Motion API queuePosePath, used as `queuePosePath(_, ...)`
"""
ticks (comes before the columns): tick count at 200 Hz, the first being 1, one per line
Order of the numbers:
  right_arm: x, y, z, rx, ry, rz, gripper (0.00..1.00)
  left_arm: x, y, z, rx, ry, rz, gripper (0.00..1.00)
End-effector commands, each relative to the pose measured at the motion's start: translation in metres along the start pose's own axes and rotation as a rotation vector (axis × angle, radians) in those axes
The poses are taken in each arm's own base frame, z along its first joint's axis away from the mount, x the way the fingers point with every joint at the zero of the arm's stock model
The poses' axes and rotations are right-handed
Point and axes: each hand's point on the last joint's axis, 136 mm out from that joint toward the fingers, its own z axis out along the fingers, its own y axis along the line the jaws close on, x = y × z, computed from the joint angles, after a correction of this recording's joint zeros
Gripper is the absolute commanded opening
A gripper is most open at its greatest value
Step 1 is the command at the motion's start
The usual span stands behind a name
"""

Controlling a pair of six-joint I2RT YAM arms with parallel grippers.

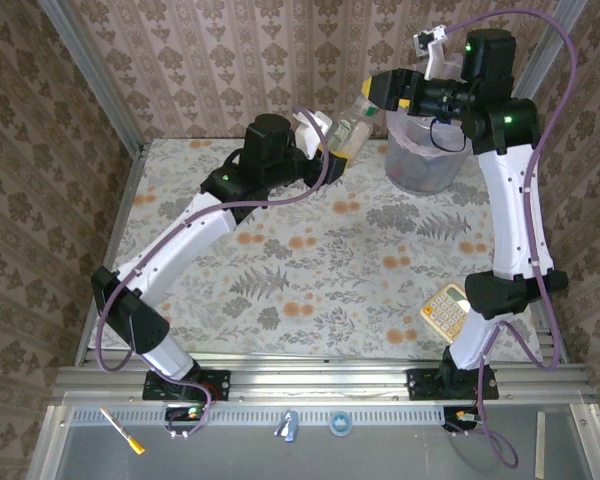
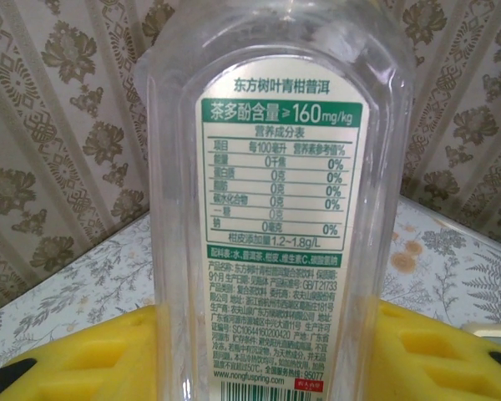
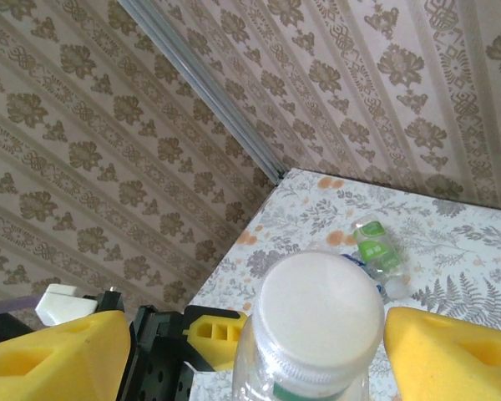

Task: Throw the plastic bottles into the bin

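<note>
- Two tools were at one clear bottle (image 1: 352,128), which hung in the air just left of the bin (image 1: 420,170), above the far end of the worktop (image 1: 310,260).
- The left tool (image 1: 332,155) pinched the bottle low on its body, with its yellow pads (image 2: 426,351) pressed to both sides at the foot of the printed label (image 2: 275,209).
- The right tool (image 1: 388,92) stood spread around the white cap (image 3: 321,309), a yellow finger on each side. I could make out no firm contact.
- To my eye this was a hand-over. The sound way would be for the right tool to centre on the neck under the cap and pinch fully before the left one lets go.
- The bottle looked thin and smooth, so a grip on the cap alone might slip or let it swing.
- It should then be carried over the bin's mouth before release, not dropped at the rim.
- One more small bottle (image 3: 376,249), green-labelled, lay on the worktop near the far corner.
</note>
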Motion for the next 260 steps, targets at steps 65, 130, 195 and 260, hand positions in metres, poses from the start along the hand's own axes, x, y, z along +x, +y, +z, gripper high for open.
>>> queuePosePath(65,0.016,0.007,0.006,-0.034,0.077,-0.009,0.71,-0.030,-0.018,-0.002,0.045,-0.070,0.065,0.33)
queuePosePath(130,0.011,0.009,0.002,-0.018,0.058,-0.037,0.56,-0.029,-0.031,0.000,0.086,-0.068,0.087,0.33)
queuePosePath(195,0.005,0.008,-0.006,0.027,0.029,-0.080,0.30,-0.023,-0.036,-0.004,0.091,-0.080,0.088,0.50)
queuePosePath(260,-0.039,0.012,-0.043,0.204,-0.187,-0.237,0.15,-0.002,0.006,-0.014,0.022,-0.107,-0.100,1.00)
